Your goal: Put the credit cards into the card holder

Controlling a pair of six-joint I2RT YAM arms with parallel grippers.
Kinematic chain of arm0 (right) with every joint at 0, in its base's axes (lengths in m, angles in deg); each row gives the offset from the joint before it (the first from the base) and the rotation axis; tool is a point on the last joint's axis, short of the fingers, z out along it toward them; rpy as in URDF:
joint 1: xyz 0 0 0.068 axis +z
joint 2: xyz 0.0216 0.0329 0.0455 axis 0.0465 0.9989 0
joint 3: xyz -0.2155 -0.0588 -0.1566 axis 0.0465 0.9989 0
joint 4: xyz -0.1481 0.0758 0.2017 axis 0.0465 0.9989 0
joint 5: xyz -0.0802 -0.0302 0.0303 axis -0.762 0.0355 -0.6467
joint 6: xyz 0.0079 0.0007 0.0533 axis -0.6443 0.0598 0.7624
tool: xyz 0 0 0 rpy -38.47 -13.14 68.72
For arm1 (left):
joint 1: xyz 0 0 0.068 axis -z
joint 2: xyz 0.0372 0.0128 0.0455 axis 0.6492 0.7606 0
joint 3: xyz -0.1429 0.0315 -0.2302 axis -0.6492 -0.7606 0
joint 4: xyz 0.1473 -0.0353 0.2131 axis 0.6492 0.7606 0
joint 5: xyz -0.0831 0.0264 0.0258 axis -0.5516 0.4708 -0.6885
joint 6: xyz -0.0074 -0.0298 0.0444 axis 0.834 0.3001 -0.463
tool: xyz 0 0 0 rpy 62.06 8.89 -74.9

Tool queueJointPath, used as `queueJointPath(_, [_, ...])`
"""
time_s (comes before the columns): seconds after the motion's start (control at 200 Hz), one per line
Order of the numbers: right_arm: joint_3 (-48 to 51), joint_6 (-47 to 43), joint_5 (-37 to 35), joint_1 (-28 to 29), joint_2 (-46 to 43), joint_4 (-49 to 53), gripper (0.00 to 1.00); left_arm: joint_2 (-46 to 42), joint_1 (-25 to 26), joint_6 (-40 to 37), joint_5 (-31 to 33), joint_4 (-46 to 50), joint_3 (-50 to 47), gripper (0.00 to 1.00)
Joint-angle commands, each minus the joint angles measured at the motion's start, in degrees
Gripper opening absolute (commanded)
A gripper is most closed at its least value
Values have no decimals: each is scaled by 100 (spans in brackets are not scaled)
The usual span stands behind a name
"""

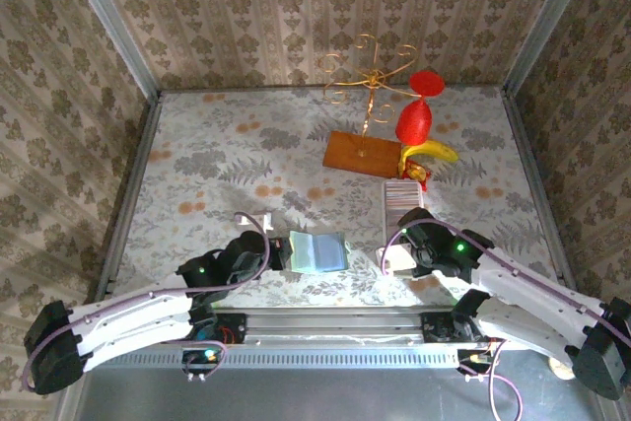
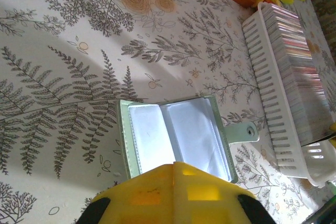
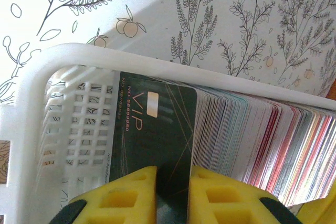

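Right gripper (image 3: 172,179): its yellow fingers are closing on a dark green plastic credit card (image 3: 152,129) with gold "VIP" lettering, one pad towards each face.
Why that hold: pinching across the faces is the practical way to take one thin card out of a tight row. The next step is probably drawing it clear of the tray.
Dark green credit card, place: it is at the near end of the long white ribbed plastic tray (image 3: 79,56). It sits between the tray's slotted end wall and the packed stack of pale and pinkish cards (image 3: 252,140), and is not yet out.
Dark green credit card, heading: it stands on edge, printed face towards the end wall, roughly parallel to the rest of the stack. The lettering runs outward from the fingers, so its long axis seems to lie along their reach, across the tray.
Left gripper (image 2: 175,177): its fingers are fully together above the edge of the small grey-green folding card holder (image 2: 178,137), holding nothing.
Why no hold: it is most likely waiting above the card holder while the other arm brings a card over.
Card holder, place: it lies flat on the floral tablecloth (image 2: 79,77), near the tray on its left and between the two grippers.
Card holder, heading: it is opened out with its bluish-white pockets facing up. Its long axis runs left to right across the table and its fold runs away from the robot. The small front tab (image 2: 244,131) points right, towards the tray.
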Motion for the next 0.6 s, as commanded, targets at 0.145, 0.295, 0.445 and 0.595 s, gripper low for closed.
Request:
queueJointPath(0.145, [57, 95, -307, 3, -194, -129, 14, 165, 75, 65, -46, -154, 63, 4])
queueJointPath(0.295, [53, 150, -298, 0, -297, -26, 12, 166, 84, 65, -41, -154, 72, 4])
queueJointPath(0.445, [31, 225, -248, 7, -435, 80, 11, 166, 84, 74, -48, -162, 81, 4])
queueJointPath(0.595, [5, 370, -143, 54, -543, 241, 8, 172, 84, 100, -76, -181, 89, 4])
